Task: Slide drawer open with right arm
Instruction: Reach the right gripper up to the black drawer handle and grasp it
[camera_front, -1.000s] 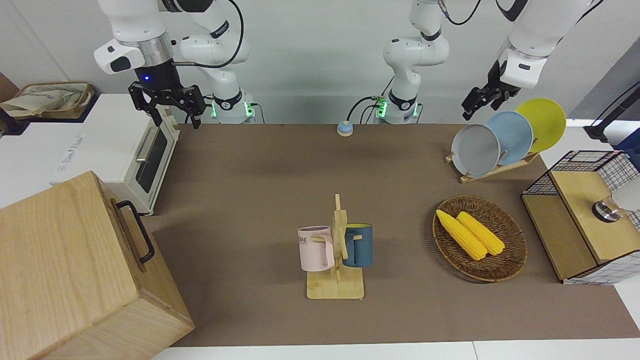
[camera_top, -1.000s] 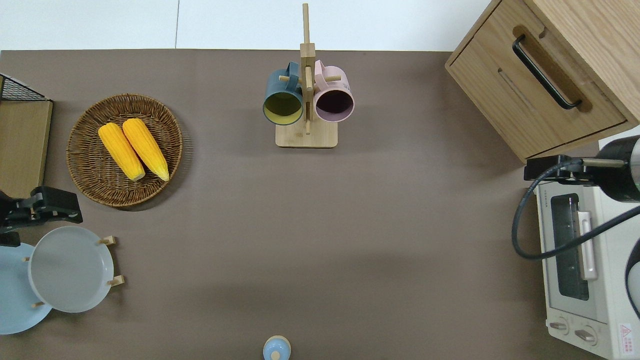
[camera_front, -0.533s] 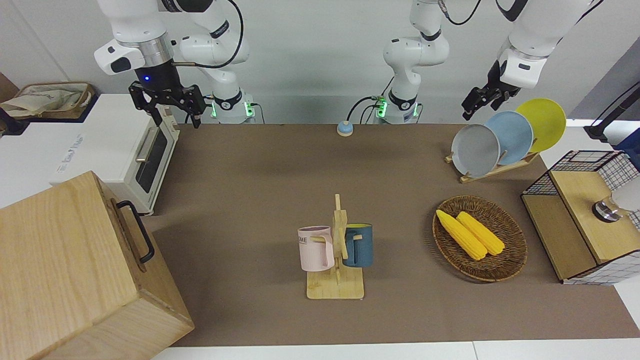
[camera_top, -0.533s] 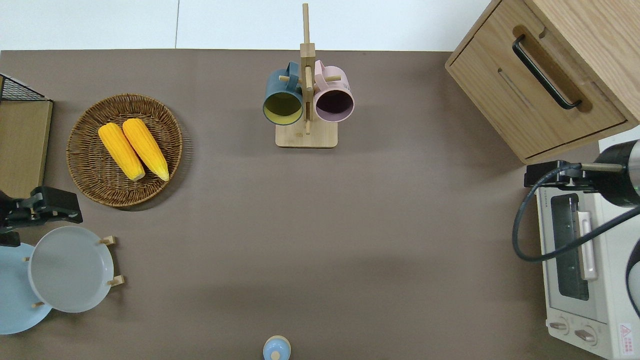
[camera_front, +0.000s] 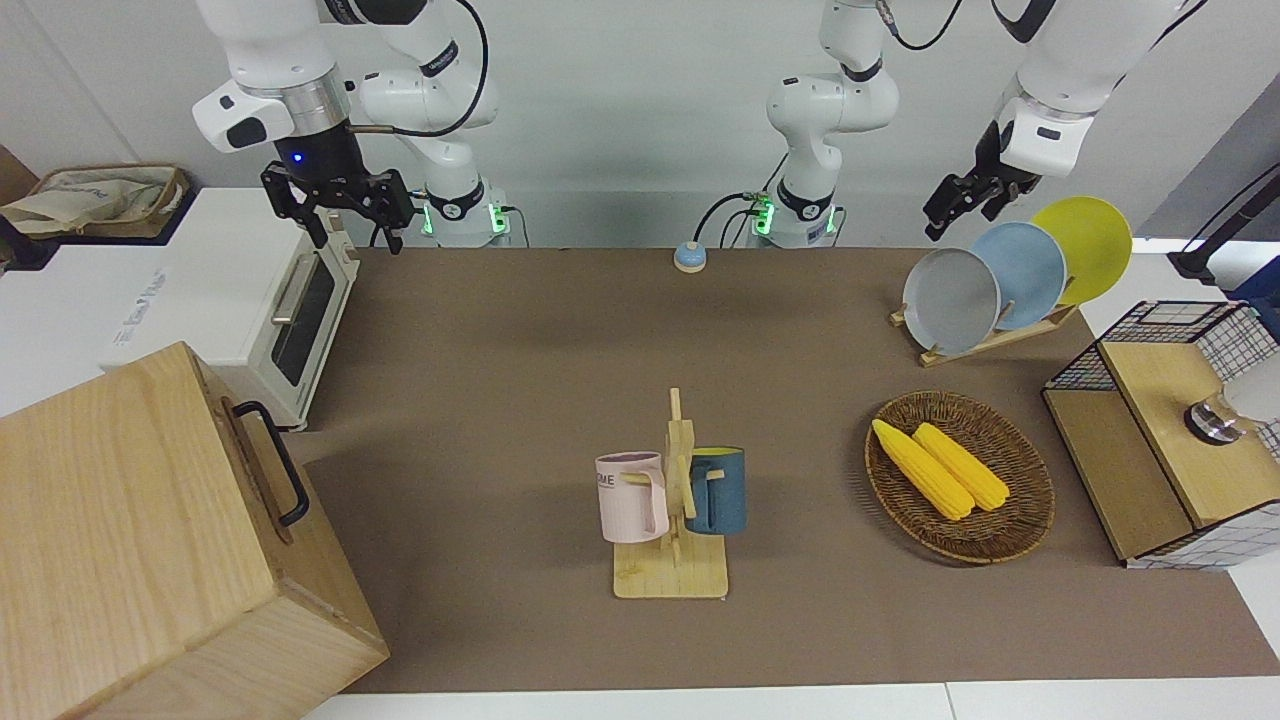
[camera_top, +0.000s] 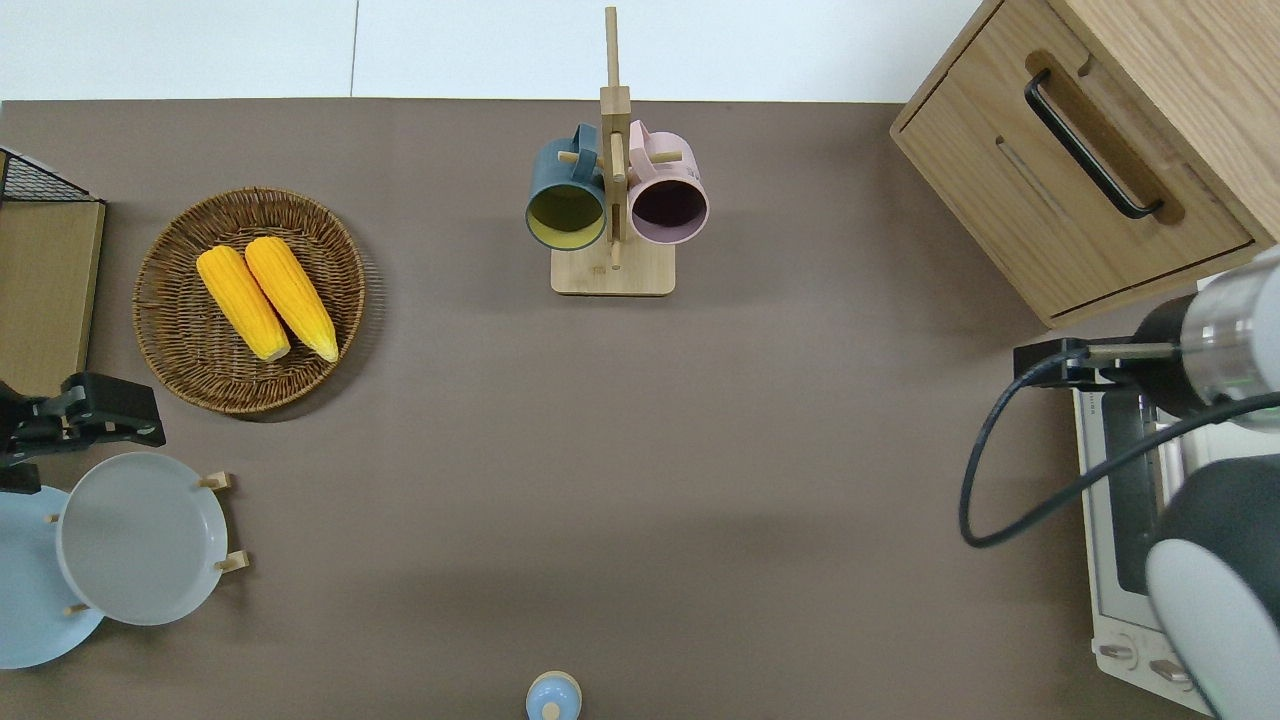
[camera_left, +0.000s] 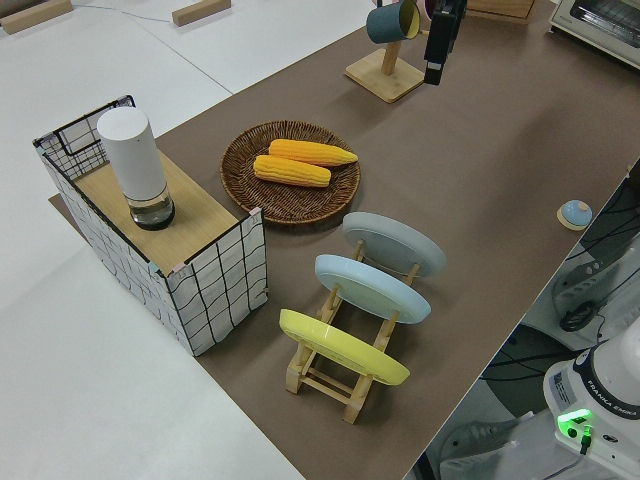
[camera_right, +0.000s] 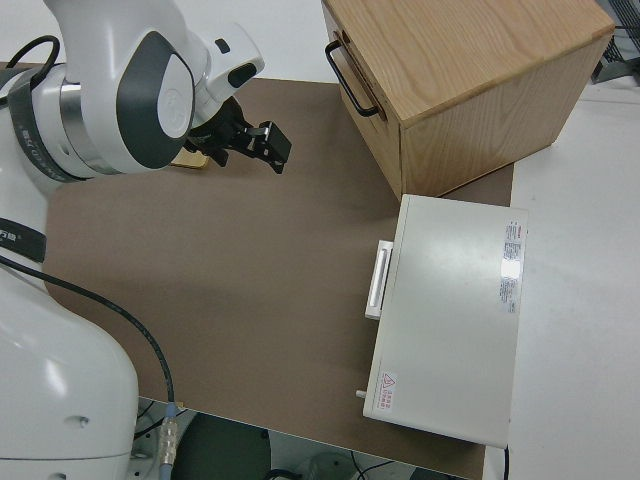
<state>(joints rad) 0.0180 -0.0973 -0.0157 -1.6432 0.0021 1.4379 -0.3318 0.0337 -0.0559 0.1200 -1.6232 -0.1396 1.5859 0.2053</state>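
The right tool, fingers spread wide, hangs well apart from the closed drawer.

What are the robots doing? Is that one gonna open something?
One robot arm is getting ready to pull open the drawer of the big wooden box. The drawer is shut, and nothing is touching its black handle yet. The right claw is up in the air, open and empty, over the edge of the white toaster oven, next to the box. The left arm is parked.
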